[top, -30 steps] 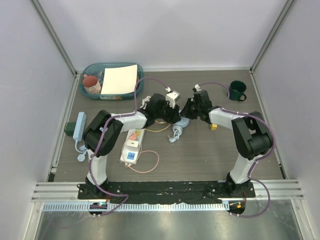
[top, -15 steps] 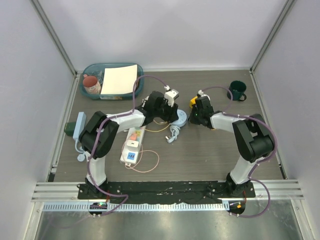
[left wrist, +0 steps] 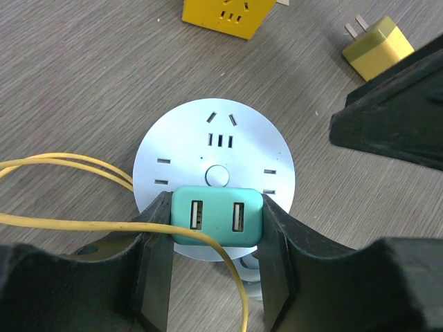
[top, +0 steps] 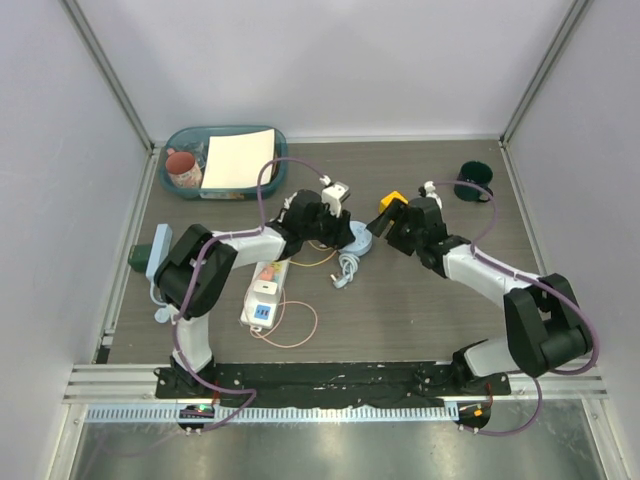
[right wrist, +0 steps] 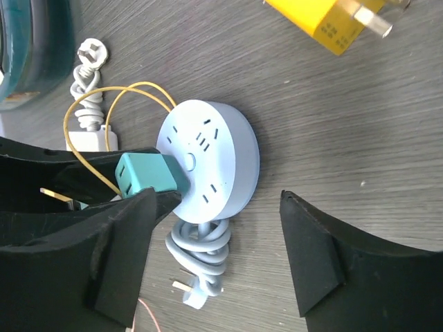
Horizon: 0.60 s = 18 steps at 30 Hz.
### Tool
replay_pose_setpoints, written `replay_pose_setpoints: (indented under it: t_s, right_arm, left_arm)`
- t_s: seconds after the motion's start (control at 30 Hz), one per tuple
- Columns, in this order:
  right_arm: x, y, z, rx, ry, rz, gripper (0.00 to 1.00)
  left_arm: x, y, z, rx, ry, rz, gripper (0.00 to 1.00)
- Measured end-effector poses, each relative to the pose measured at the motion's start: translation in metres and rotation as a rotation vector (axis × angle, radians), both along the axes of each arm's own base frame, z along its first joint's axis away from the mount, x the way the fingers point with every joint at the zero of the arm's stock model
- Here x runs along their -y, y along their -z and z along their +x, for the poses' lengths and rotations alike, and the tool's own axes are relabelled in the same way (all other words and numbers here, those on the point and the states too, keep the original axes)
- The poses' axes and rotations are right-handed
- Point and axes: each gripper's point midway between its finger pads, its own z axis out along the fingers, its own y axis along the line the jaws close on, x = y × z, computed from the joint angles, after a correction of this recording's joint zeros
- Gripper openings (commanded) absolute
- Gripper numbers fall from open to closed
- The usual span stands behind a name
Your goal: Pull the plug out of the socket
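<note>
A long white strip with pastel faces lies in front of the left arm, and a small white plug (top: pixel 263 288) sits on its middle. Neither gripper is at the strip. Further back, my left gripper (left wrist: pixel 216 207) (top: pixel 345 233) is shut on a teal USB adapter (left wrist: pixel 217 216) (right wrist: pixel 145 173) plugged into the socket, a round light-blue outlet disc (left wrist: pixel 214 155) (right wrist: pixel 214 155) (top: pixel 362 238). My right gripper (right wrist: pixel 216 200) (top: pixel 390 215) stands wide open above the disc's right side, holding nothing. A yellow cube plug (right wrist: pixel 332 28) (top: pixel 393 200) lies just beyond it.
A thin yellow cable (left wrist: pixel 69 225) crosses the teal adapter. The disc's grey cord (right wrist: pixel 204 256) is coiled beside it. A teal tray (top: pixel 190 137) with paper and a cup stands back left, a dark mug (top: pixel 473 183) back right, a light-blue strip (top: pixel 158 250) far left.
The right gripper has gone from shut to wide open and its arm has swung out to the right. A yellow cube now lies by its fingers. The left gripper keeps its grip.
</note>
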Motion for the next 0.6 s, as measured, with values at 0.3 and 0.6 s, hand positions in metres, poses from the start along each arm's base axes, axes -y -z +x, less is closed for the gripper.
replay_pose_setpoints:
  t_s: [0.3, 0.6]
  right_arm:
    - [-0.005, 0.04, -0.011, -0.088, 0.118, 0.164, 0.81]
    - [-0.027, 0.053, 0.005, -0.046, 0.128, 0.358, 0.79]
  left_arm:
    - [-0.004, -0.004, -0.005, -0.027, -0.032, -0.03, 0.0]
    - [-0.005, -0.006, -0.01, -0.052, -0.051, -0.057, 0.0]
